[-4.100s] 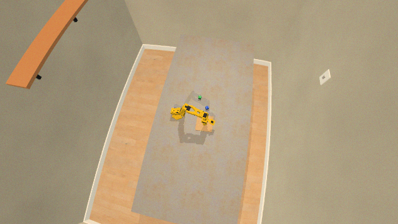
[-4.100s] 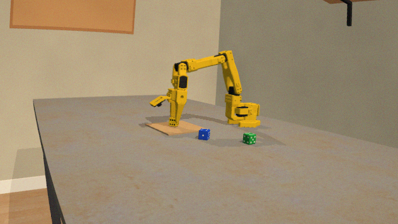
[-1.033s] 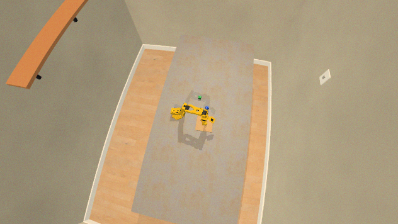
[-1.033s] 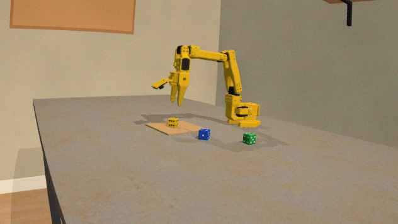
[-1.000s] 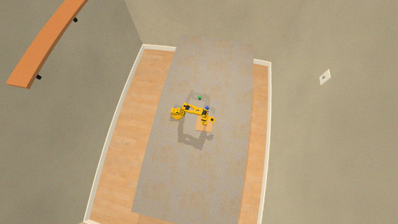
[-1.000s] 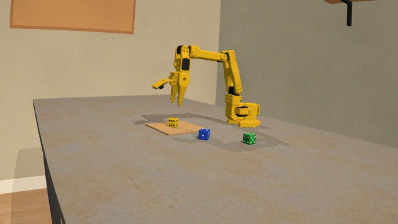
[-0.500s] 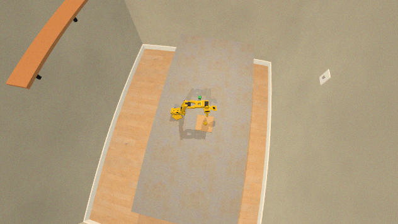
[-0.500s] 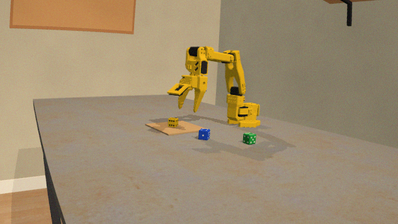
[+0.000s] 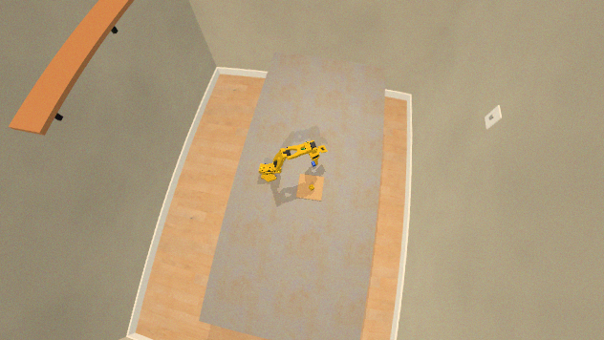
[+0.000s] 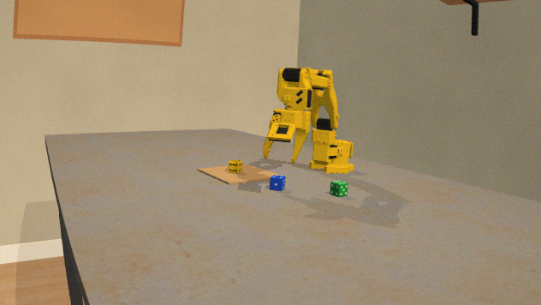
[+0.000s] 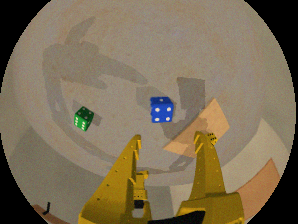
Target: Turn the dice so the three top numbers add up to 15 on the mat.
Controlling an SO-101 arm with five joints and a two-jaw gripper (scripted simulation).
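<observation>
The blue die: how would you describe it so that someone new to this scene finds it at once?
Start at the thin tan square mat on the grey table. Just off the mat's corner nearest the yellow arm's base sits the small blue cube die with white pips. The yellow die lies on the mat; the green die sits farther away.

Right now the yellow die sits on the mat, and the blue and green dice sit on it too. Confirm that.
Not quite. The yellow die does sit on the mat, but the blue die and green die lie off it on the bare table, as the exterior view shows.
</observation>
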